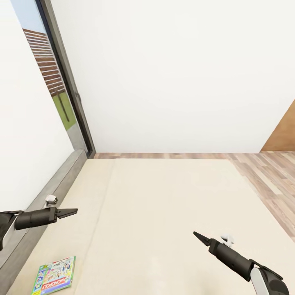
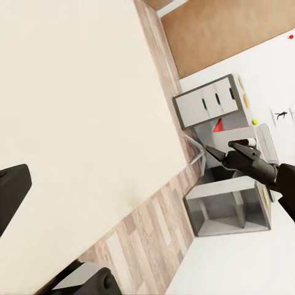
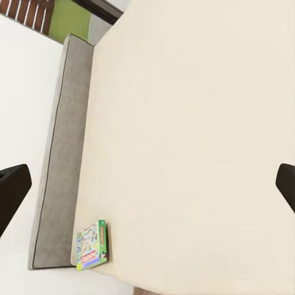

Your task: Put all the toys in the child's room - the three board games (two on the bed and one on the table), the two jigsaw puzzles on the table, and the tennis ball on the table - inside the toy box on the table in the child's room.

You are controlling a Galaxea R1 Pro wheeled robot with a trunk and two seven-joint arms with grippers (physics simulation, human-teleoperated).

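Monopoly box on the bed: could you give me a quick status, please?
Both claws empty, left looks open, right unclear. Monopoly box flat on bed beneath left arm, untouched. Nothing in the way.

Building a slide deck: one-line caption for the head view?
Both grippers, left and right, hover over the cream bed; Monopoly box lies near its edge.

light: bright, even, flat | source: none seen; daylight in window (image 1: 61, 102) | shadows: almost none on bed (image 1: 164, 213), faint under arms | glare: white wall (image 1: 172, 73) near blown out | focus: sharp throughout, no blur | edges: wide-angle stretch in head view
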